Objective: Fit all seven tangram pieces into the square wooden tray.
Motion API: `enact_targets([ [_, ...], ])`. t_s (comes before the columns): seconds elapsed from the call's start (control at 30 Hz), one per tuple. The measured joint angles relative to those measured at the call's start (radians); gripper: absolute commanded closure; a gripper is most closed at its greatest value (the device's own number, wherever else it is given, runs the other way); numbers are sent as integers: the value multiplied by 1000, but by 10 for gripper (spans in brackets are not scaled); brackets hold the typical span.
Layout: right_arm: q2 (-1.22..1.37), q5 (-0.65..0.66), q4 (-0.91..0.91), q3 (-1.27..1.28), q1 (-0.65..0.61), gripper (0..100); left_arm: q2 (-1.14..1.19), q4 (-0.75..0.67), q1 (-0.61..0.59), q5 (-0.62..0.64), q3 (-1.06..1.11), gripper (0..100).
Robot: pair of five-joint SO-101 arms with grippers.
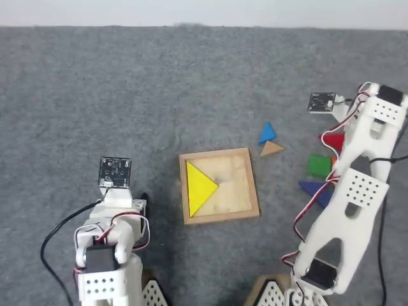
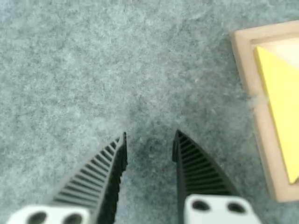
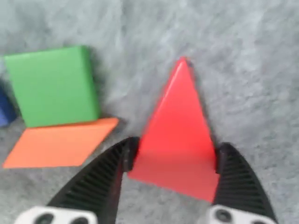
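Note:
The square wooden tray (image 1: 217, 153) lies mid-table with a yellow triangle (image 1: 199, 187) in its left half. To its right, my right gripper (image 3: 174, 147) is shut on the red triangle (image 3: 180, 126), one finger on each slanted side. A green square (image 3: 51, 84) and an orange parallelogram (image 3: 60, 142) lie just beside it. In the high view the red triangle (image 1: 333, 140) peeks out from under the right arm. My left gripper (image 2: 149, 140) stands open over bare carpet left of the tray rim (image 2: 243, 51), holding nothing.
A light blue triangle (image 1: 267, 132) and a tan triangle (image 1: 272, 148) lie off the tray's upper right corner. A dark blue triangle (image 1: 315, 190) sits below the green square (image 1: 319, 164). Grey carpet covers the table, with open room at the back and left.

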Motion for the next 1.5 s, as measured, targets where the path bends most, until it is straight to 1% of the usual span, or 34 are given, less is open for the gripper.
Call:
enact_targets([
  [0.13, -14, 0, 0, 38, 46, 816, 0, 0, 0, 0, 0, 850],
  [0.2, -41, -37, 5, 75, 64, 816, 0, 0, 0, 0, 0, 850],
  [0.27, -75, -115, 5, 124, 71, 816, 0, 0, 0, 0, 0, 850],
  [0.5, -299, -483, 8, 437, 107, 816, 0, 0, 0, 0, 0, 850],
  [0.77, -743, -704, 9, 893, 114, 816, 0, 0, 0, 0, 0, 850],
  [0.9, -961, -813, 5, 1033, 114, 816, 0, 0, 0, 0, 0, 850],
  [1.0, -1085, -852, -5, 1112, 114, 812, 0, 0, 0, 0, 0, 850],
  [1.07, -1134, -852, -26, 1178, 114, 811, 0, 0, 0, 0, 0, 850],
  [1.1, -1149, -830, -38, 1218, 114, 809, 0, 0, 0, 0, 0, 850],
  [1.2, -1189, -641, -114, 1399, 115, 747, 0, 0, 0, 0, 0, 850],
  [1.27, -1226, -499, -209, 1528, 135, 687, 0, 0, 0, 0, 0, 850],
  [1.33, -1267, -390, -311, 1628, 170, 641, 0, 0, 0, 0, 0, 850],
  [1.4, -1298, -310, -397, 1695, 189, 621, 0, 0, 0, 0, 0, 850],
  [1.5, -1309, -258, -493, 1723, 204, 620, 0, 0, 0, 0, 0, 850],
])
